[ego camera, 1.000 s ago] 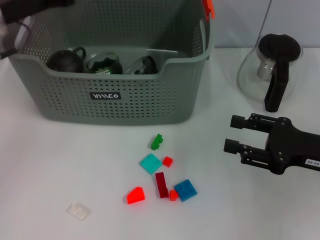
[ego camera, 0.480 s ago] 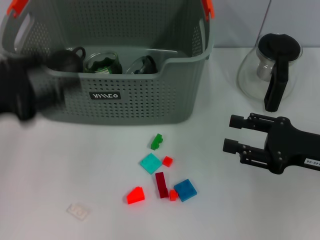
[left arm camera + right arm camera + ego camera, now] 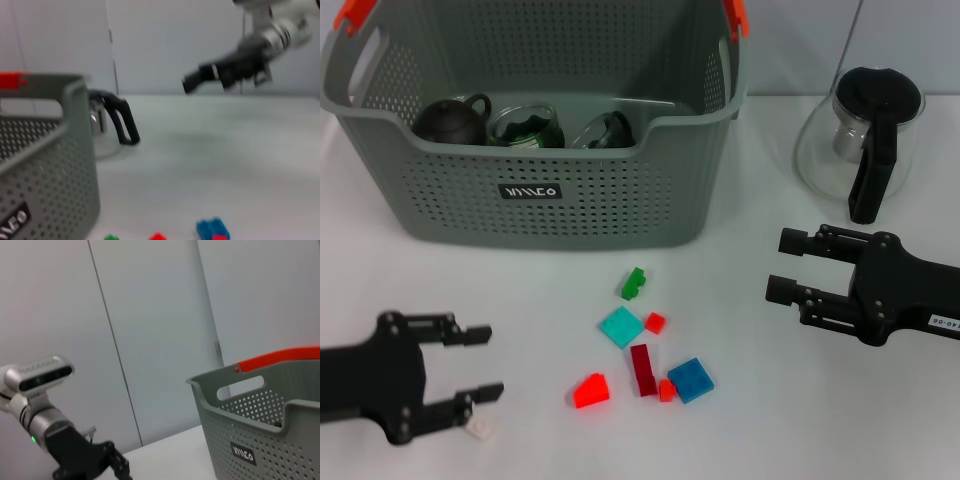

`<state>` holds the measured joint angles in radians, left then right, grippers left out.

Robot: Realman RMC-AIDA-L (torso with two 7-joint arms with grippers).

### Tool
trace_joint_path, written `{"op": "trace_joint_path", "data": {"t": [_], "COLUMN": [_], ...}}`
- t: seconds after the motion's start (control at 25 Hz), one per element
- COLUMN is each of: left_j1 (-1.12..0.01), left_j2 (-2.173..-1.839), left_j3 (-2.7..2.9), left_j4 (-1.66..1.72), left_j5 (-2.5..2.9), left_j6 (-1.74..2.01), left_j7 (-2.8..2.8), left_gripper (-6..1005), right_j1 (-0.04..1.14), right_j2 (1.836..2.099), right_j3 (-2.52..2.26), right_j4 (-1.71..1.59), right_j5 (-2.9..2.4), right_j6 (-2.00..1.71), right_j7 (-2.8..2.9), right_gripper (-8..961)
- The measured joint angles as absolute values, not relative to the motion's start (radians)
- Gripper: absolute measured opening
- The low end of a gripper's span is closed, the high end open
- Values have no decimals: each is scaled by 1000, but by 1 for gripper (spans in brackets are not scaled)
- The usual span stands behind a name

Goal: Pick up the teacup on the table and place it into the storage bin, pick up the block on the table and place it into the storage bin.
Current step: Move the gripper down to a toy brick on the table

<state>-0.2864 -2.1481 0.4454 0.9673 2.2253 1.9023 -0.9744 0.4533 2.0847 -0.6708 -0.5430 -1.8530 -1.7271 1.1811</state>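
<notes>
Nearest to us, at 7 o'clock on the white table [image 3: 470,290], we find the left gripper [image 3: 478,365] held low, its two fingers spread apart with nothing between them. A small clear block [image 3: 479,429] lies just beside the lower fingertip; we cannot tell whether they touch. At 6 o'clock we see the loose cluster of blocks: a red wedge [image 3: 590,390], a dark red bar [image 3: 642,369], a blue square [image 3: 691,380], a teal square [image 3: 621,327], a small red cube [image 3: 655,322] and, farthest in the group, a green block [image 3: 634,284]. At 3 o'clock the right gripper [image 3: 785,266] hovers above the table, fingers apart and empty, well clear of the blocks. Farther out, from 10 to 12 o'clock, stands the storage bin [image 3: 550,200], upright, with its black label facing us. Inside it we see a dark teacup [image 3: 452,121] beside two glass vessels [image 3: 526,128]. At 2 o'clock, beyond the right gripper, a glass pot [image 3: 861,140] with a black handle stands on the table.
</notes>
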Motion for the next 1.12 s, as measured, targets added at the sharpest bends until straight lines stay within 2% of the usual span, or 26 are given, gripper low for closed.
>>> {"op": "trace_joint_path", "data": {"t": [0.12,1.12], "left_j1": [-276,-231], "left_j2": [-2162,-2171], "left_j3": [446,436], "left_j4": [947,828], "left_j5": [2265,2350], "left_j6": [1854,1621], "left_j7": [-906,-799], "left_gripper": [538,536], "right_j1": [456,459], "right_j2": [2085,2082], "right_j3": [-672,-673], "right_j4": [-543,-543], "right_j5": [-1853,-1853], "right_j6": [-1727,-1724], "right_j7": [1185,1186], "right_gripper": [674,674]}}
